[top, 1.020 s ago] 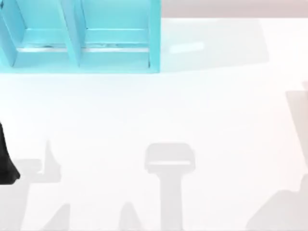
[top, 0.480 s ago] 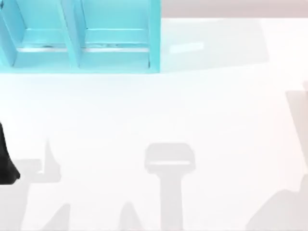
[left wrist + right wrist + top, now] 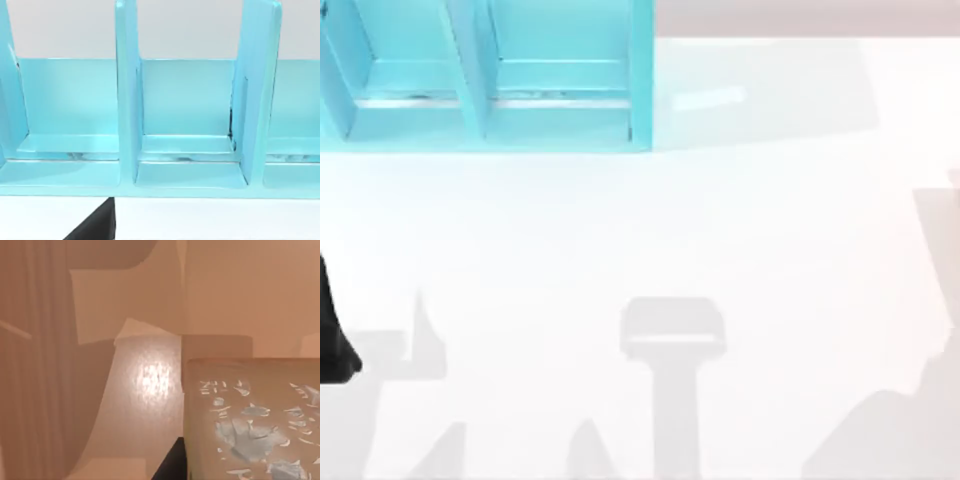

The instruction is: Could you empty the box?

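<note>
In the right wrist view, tan walls [image 3: 125,315] that look like the inside of the box surround the camera. A tan slab-like thing flecked with pale blue [image 3: 250,425] lies close by, and a black part of my right gripper [image 3: 170,462] sits beside its edge. Whether that gripper touches the thing is unclear. A black part of my left arm [image 3: 334,335] shows at the table's left edge in the top view. In the left wrist view a black part of my left gripper [image 3: 95,225] hangs in front of a cyan rack [image 3: 190,175].
The cyan rack [image 3: 490,125] with upright dividers stands at the table's back left, and its compartments look bare. The white table [image 3: 720,220] stretches across the middle and right, crossed by grey shadows.
The grey shadow at the top view's lower right has spread to the left. The left arm and the cyan rack have not moved.
</note>
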